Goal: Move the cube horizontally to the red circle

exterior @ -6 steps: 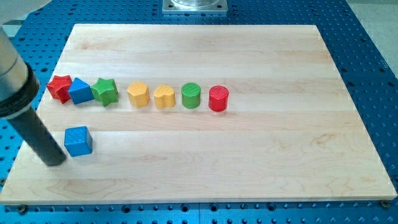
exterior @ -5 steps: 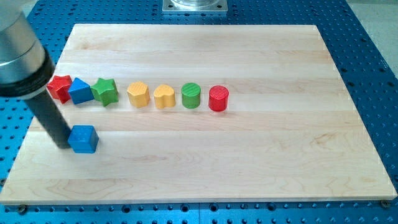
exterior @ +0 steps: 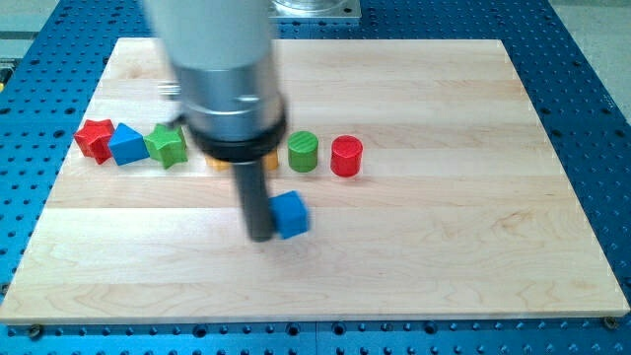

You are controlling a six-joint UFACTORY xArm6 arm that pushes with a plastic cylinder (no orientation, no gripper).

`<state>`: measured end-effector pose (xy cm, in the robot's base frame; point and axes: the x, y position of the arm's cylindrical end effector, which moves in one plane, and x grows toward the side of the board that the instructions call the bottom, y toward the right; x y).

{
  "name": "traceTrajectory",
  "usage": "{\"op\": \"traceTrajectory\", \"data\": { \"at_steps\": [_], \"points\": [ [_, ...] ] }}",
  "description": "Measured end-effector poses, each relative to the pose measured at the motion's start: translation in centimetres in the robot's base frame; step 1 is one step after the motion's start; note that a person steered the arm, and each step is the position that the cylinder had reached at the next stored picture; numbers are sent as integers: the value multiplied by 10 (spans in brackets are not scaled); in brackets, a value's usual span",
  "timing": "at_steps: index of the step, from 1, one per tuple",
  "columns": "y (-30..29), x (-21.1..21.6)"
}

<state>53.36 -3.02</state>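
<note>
The blue cube (exterior: 290, 214) sits on the wooden board below the row of blocks, a little left of the green cylinder's column. My tip (exterior: 260, 235) is against the cube's left side. The red cylinder (exterior: 346, 156) stands at the right end of the row, up and to the right of the cube. The arm's grey body hides the two yellow blocks almost fully.
The row across the board (exterior: 444, 247) holds, from the view's left, a red star (exterior: 95, 138), a blue block (exterior: 128, 144), a green star (exterior: 167, 145) and, further right, a green cylinder (exterior: 303, 151). A metal base plate (exterior: 311, 8) is at the top edge.
My tip has swept to the right, pushing the blue cube from the board's left side to near the middle. The arm's body now covers the yellow blocks.
</note>
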Motion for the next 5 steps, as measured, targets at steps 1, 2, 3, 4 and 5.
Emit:
{"op": "traceTrajectory", "data": {
  "at_steps": [1, 2, 3, 4, 5],
  "points": [
    [63, -7],
    [93, -20],
    [106, -37],
    [106, -43],
    [107, -28]
  ]
}}
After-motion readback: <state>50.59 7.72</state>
